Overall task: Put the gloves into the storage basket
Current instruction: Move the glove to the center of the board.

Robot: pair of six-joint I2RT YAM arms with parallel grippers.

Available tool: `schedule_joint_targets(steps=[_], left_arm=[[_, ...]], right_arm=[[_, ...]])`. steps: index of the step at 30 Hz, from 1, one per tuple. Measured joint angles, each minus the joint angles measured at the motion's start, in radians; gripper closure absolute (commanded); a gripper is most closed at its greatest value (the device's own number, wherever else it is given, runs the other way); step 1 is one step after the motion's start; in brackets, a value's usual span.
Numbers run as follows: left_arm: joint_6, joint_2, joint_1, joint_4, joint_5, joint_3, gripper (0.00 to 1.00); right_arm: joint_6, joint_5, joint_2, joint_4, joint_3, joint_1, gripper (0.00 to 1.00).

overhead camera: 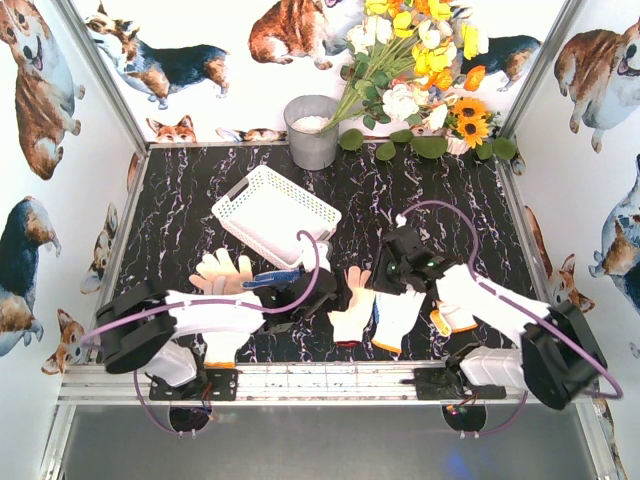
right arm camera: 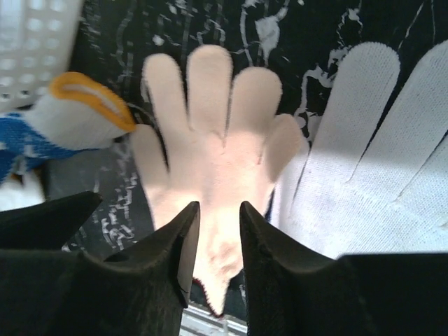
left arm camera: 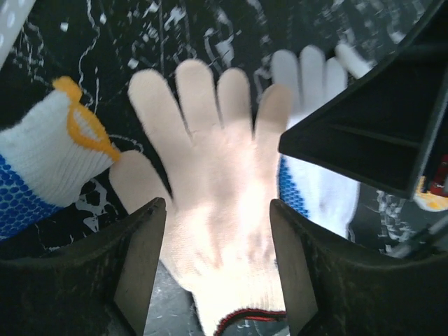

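Black marble-veined table [overhead camera: 180, 210] fills the scene, with a bunch of flowers [overhead camera: 420, 60] and a grey bucket [overhead camera: 312, 130] at its far edge. The white storage basket [overhead camera: 275, 213] sits left of centre toward the far side, set at an angle. Nearer than it, around the middle of the table, the left end effector [left arm camera: 217, 204] is released. Its fingers are spread wide to either side of a cream glove [left arm camera: 210, 189] that lies flat with red trim at its cuff. The right end effector [right arm camera: 218, 206] hangs over the same glove, with only a narrow gap between its fingers and nothing pinched in it. A white glove [right arm camera: 364, 182] lies just right of the cream glove, their edges touching. To the left is a blue-dotted glove [right arm camera: 42, 133] with an orange cuff, near the basket's near corner. A second cream glove [overhead camera: 222, 270] lies farther left, and an orange-cuffed glove [overhead camera: 450, 320] shows partly under the right arm. All of them are outside the basket.
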Motion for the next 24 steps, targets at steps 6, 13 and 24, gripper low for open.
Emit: schedule_joint_targets(steps=[6, 13, 24], left_arm=[[0.051, -0.124, 0.0, -0.074, -0.02, 0.046, 0.18], [0.072, -0.302, 0.035, -0.265, -0.112, 0.075, 0.05], [0.055, -0.564, 0.301, -0.574, -0.188, -0.012, 0.11]], right_arm=[[-0.008, 0.003, -0.157, -0.04, 0.021, -0.002, 0.49], [-0.046, 0.01, -0.337, -0.116, 0.025, -0.038, 0.32], [-0.137, 0.035, -0.438, -0.23, 0.036, -0.081, 0.1]])
